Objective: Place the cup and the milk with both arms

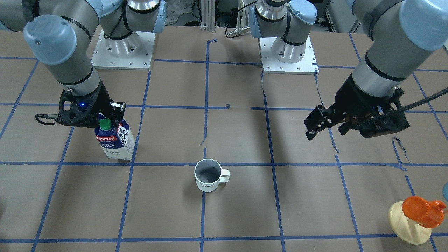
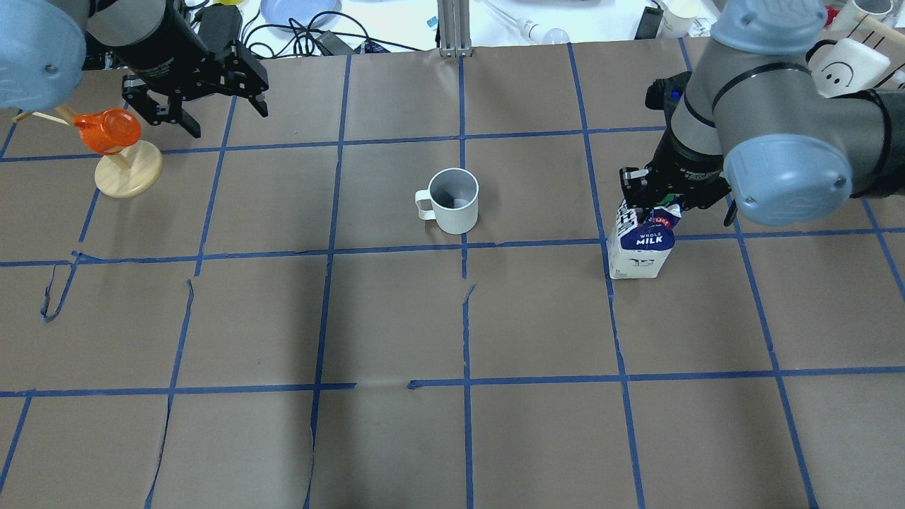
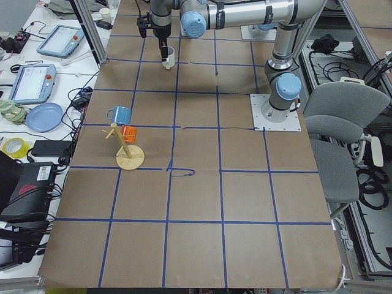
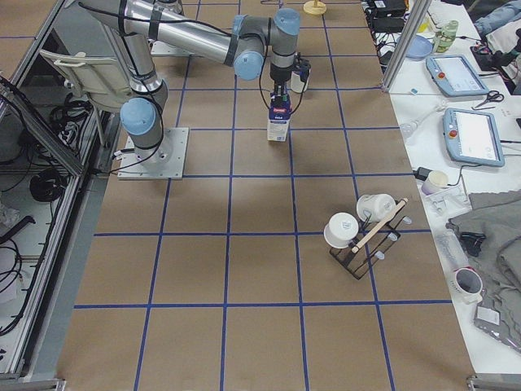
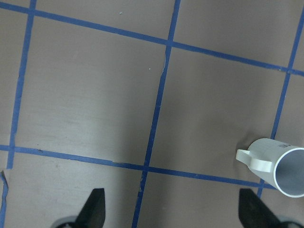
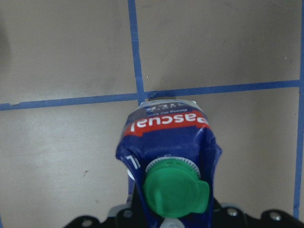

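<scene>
my right arm reaches out over the table with its wrist pointing straight down. my right gripper is clamped on the top of the milk carton, up by the cap. my left arm stretches toward the opposite side, wrist pointing almost straight down. my left gripper hangs above the table, its two fingers spread wide apart.

Opposed front and overhead cameras share the cup.
</scene>
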You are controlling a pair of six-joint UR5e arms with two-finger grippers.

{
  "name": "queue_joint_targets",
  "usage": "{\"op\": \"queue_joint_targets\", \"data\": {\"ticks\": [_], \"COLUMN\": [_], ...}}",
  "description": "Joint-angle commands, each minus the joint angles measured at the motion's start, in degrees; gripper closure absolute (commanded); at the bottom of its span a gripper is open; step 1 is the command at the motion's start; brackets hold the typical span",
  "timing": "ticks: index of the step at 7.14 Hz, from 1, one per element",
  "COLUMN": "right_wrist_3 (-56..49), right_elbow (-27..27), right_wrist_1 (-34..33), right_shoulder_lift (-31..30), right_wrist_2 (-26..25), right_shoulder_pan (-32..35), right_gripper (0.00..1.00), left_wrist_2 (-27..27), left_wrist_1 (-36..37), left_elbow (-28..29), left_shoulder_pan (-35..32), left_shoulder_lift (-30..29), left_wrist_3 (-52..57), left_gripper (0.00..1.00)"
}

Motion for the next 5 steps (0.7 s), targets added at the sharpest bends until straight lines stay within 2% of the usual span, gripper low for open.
{"op": "queue_joint_targets", "data": {"ticks": [1, 3, 4, 5], "right_wrist_3": [2.87, 11.28, 12.89, 13.78], "right_elbow": [-8.32, -11.86, -12.22, -12.31], "right_wrist_1": [2.21, 2.06, 1.62, 1.27], "right_shoulder_lift": [4.64, 6.94, 8.34, 9.31], "right_wrist_2": [2.87, 3.41, 3.5, 6.11], "right_shoulder_pan": [3.84, 12.18, 13.44, 13.97], "right_gripper": [0.86, 0.85, 0.85, 0.85], "left_wrist_2": [-0.06, 2.21, 5.62, 6.17], "left_wrist_1": [-0.31, -0.74, -0.75, -0.57], "left_elbow": [-1.14, -2.28, -2.55, -3.33], "left_shoulder_pan": [1.23, 0.0, -1.13, -2.02], "left_shoulder_lift": [-0.03, 1.02, 1.02, 1.11], "left_wrist_3": [2.34, 3.94, 6.12, 6.14], "left_gripper": [0.0, 0.0, 0.0, 0.0]}}
